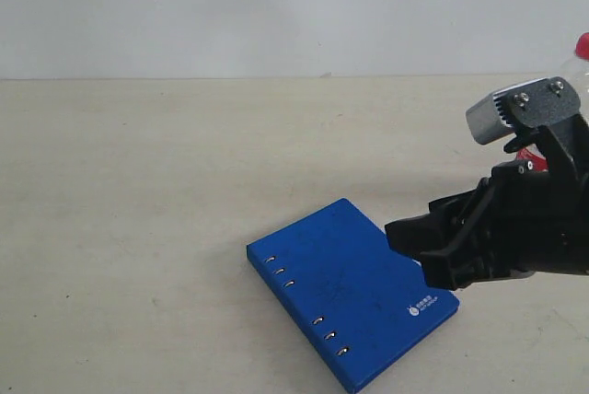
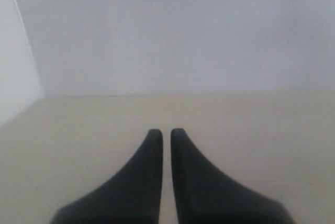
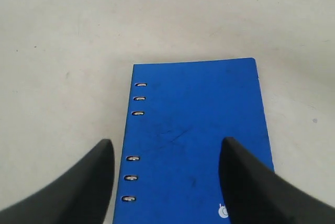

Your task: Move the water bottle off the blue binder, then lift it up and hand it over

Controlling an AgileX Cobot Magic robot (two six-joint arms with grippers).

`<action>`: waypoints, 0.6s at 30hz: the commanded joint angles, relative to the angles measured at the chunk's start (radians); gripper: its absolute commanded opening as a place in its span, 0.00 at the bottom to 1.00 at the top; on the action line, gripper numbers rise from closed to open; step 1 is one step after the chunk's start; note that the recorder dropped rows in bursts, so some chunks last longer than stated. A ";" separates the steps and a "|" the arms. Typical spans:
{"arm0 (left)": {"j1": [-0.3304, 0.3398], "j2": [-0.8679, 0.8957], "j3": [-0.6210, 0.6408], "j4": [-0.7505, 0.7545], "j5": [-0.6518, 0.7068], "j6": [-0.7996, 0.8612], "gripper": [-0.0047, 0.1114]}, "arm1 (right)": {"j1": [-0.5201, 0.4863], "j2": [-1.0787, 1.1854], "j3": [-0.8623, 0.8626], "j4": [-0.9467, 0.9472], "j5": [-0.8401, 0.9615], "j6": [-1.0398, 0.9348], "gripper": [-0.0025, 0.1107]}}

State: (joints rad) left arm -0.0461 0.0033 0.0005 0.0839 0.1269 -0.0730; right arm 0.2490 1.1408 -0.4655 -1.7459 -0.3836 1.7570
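Note:
The blue binder (image 1: 354, 291) lies flat on the table, rings along its left side, with nothing on its cover. My right gripper (image 1: 416, 249) hovers at the binder's right edge, open and empty. In the right wrist view the binder (image 3: 196, 130) fills the space between the spread fingers of the right gripper (image 3: 167, 141). The water bottle (image 1: 582, 45) stands at the far right behind the right arm. Only its red cap, clear neck and a sliver of red label show. The left gripper (image 2: 166, 132) is shut with nothing in it, facing bare table and wall.
The beige table (image 1: 138, 191) stretches left and back to a white wall (image 1: 276, 7). The right arm's wrist camera housing (image 1: 515, 109) stands in front of the bottle. The left arm is out of the exterior view.

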 commanded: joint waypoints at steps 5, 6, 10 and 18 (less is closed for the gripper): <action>0.003 -0.003 0.000 -0.349 0.016 -0.112 0.09 | 0.003 -0.001 -0.004 0.001 0.001 -0.011 0.48; 0.003 -0.003 0.000 -0.349 0.030 -0.112 0.09 | 0.003 -0.001 -0.004 0.001 0.001 -0.011 0.48; 0.003 -0.003 0.000 -0.349 -0.018 -0.112 0.09 | 0.003 -0.001 -0.004 0.001 0.002 -0.009 0.48; 0.003 -0.003 0.000 -0.358 0.044 -0.116 0.09 | 0.003 -0.001 -0.004 0.001 -0.001 0.033 0.48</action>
State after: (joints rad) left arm -0.0461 0.0033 0.0005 -0.2562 0.1294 -0.1764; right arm 0.2490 1.1408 -0.4655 -1.7459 -0.3820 1.7630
